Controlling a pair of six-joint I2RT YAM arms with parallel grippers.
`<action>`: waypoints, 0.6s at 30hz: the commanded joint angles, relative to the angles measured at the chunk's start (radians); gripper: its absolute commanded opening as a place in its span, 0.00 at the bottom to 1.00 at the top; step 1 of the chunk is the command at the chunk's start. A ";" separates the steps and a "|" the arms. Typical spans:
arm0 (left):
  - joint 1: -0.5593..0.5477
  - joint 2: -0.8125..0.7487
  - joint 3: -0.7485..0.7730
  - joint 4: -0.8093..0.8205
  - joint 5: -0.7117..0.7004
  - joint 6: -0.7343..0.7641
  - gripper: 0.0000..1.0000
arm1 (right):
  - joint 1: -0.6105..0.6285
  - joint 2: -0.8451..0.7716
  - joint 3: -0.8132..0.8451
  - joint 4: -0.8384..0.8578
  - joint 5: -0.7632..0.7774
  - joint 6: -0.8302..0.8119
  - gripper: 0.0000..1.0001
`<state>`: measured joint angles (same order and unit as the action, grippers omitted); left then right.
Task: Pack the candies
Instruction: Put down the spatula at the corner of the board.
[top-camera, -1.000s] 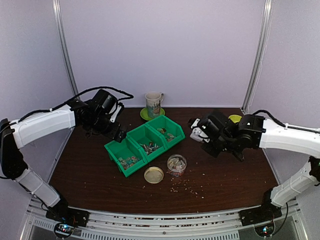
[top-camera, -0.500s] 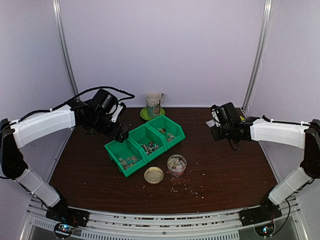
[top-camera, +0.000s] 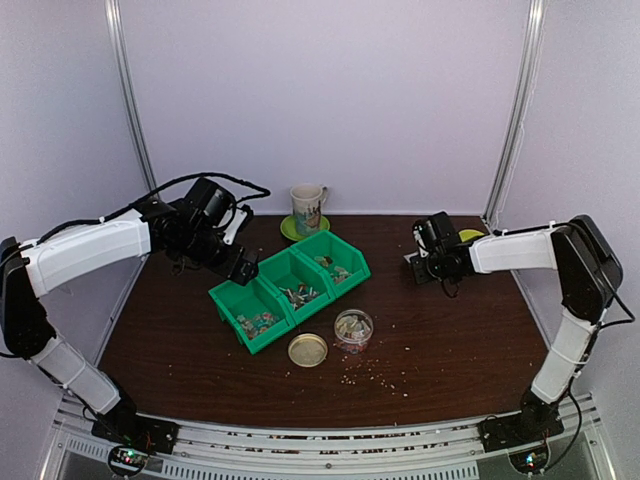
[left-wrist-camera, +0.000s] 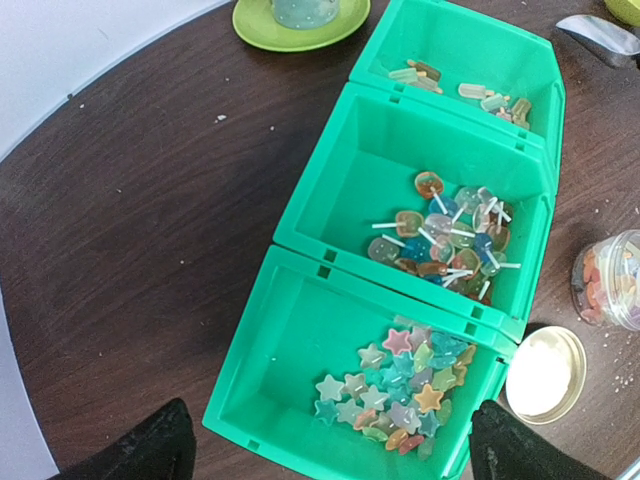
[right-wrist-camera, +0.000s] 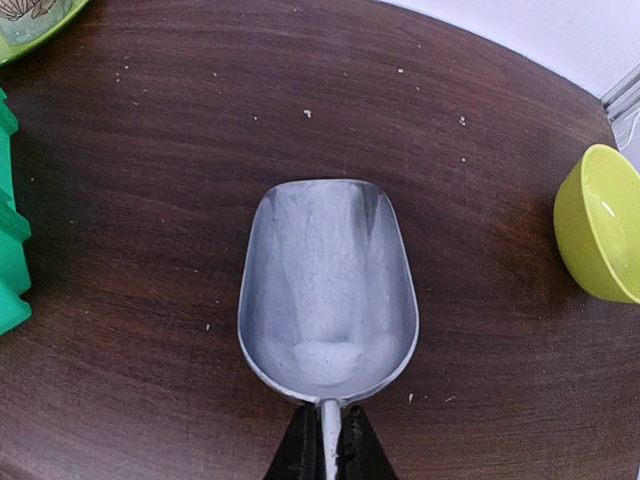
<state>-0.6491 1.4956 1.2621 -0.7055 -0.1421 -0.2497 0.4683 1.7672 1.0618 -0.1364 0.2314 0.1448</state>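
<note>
The right arm has come down low over the table's back right; the right gripper (right-wrist-camera: 325, 445) is clamped tight on the handle of an empty metal scoop (right-wrist-camera: 325, 280), near a yellow-green bowl (right-wrist-camera: 600, 225); the left gripper (left-wrist-camera: 335, 450) hangs spread wide, holding nothing, over the green bin (left-wrist-camera: 300, 330); the candies (left-wrist-camera: 405, 385) lie in its compartments, some in the jar, specks scattered before it.
</note>
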 joint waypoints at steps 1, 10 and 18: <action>0.000 -0.005 0.005 0.026 0.010 0.014 0.98 | -0.012 0.032 0.059 0.015 -0.012 0.029 0.00; 0.000 -0.002 0.006 0.027 0.009 0.015 0.98 | -0.022 0.116 0.153 -0.078 -0.050 0.059 0.01; 0.001 -0.003 0.006 0.026 -0.005 0.015 0.98 | -0.022 0.163 0.218 -0.122 -0.086 0.087 0.01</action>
<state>-0.6491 1.4956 1.2621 -0.7059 -0.1413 -0.2447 0.4526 1.8969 1.2289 -0.2005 0.1780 0.2092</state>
